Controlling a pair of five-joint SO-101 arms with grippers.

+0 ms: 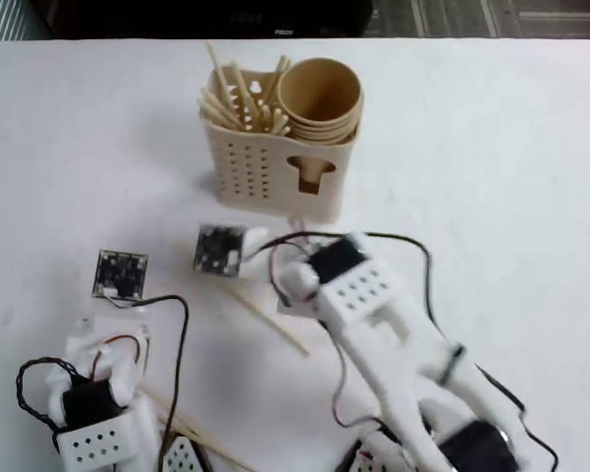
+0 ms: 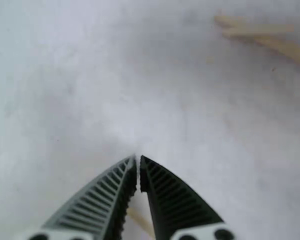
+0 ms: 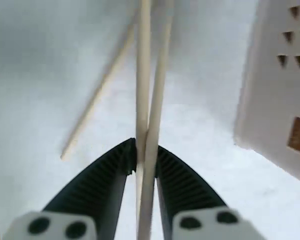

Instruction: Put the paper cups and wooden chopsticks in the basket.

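right gripper (image 3: 146, 145) is squeezed tight on two chopsticks (image 3: 144, 75) in the right wrist view. the sticks poke out straight past the jaws. one loose chopstick (image 3: 97, 95) lies on the white table (image 3: 40, 60) beside them. the basket (image 3: 275, 75) wall is near on the other side.

in the left wrist view the left gripper (image 2: 138, 160) is pinched closed with nothing between its tips, low over the table. more sticks (image 2: 262, 35) lie a little way off.

in the high view the basket stands at the far side of the table. paper cups (image 1: 320, 93) and many sticks are inside it. the right arm (image 1: 374, 295) is just in front of it.

i think the chopsticks are light, thin, hard and smooth, so they could slip or swing. holding them near the middle looks safest. the cups look light and easy to squash, so a soft pinch on the rim seems best.
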